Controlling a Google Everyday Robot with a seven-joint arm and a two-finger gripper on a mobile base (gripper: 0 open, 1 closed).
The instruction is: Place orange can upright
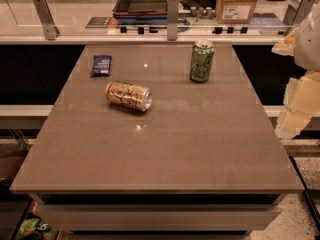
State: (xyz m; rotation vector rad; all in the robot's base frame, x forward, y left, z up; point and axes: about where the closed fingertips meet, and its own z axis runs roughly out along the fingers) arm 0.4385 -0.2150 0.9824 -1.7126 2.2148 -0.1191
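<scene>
My gripper (296, 109) hangs at the right edge, off the surface (165, 154); it is open. The orange can (128, 96) lies on its side left of centre, well apart from it. A green can (202, 60) stands upright nearer the gripper, and a dark blue packet (101, 65) lies far left.
</scene>
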